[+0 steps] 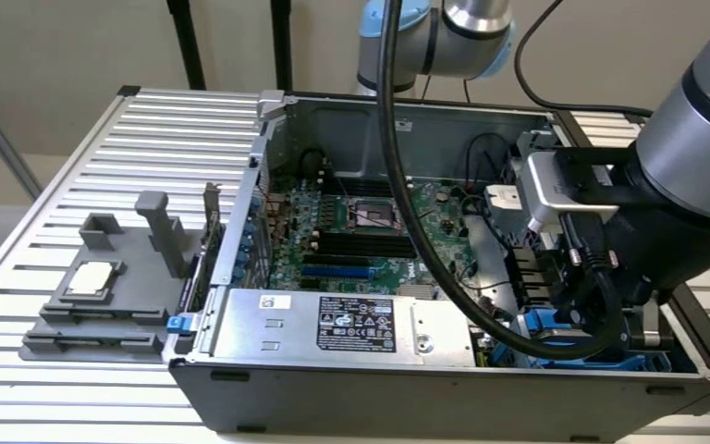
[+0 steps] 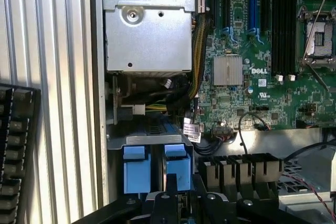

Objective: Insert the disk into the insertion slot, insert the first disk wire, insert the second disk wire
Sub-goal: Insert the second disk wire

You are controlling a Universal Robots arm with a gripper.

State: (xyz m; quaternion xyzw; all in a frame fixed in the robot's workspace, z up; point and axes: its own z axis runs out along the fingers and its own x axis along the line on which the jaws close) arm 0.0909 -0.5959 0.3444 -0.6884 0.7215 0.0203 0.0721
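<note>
Obs., arm working inside the open computer case point(image 1: 454, 400) on the slatted table point(image 1: 182, 129)

- Gripper point(image 2: 170, 200) was low in the case corner nearest the camera, on the exterior view's right, beside the end of the silver power supply point(image 1: 330, 324). It sat right at the blue plastic of the disk point(image 2: 178, 166)
- Jaw state: could not tell from either view
- Disk location: its blue carrier showed inside the grey slot point(image 2: 149, 141), as two blue blocks side by side with a dark gap between them. The metal body and label were hidden. Judged that the disk sat in the slot or close to fully home, and how deep it went could not be read
- Loose wires point(image 2: 210, 142) lay bunched just beside the slot, between it and the green motherboard point(image 2: 252, 77). Whether any of them was plugged into the disk was not visible

Handling notes (judgement only)
- Disk: rigid, dense for its size, and shock-sensitive, so it wants a square, gentle push and no drop
- The carrier is thin plastic and its tabs will flex. Best hold is across the blue frame edges, well clear of the connector end
- Bare metal faces are likely slippery
- A tilted carrier would bind in the slot's rails
- Wires: soft and springy. Take them by the hard plug, not the lead
</note>
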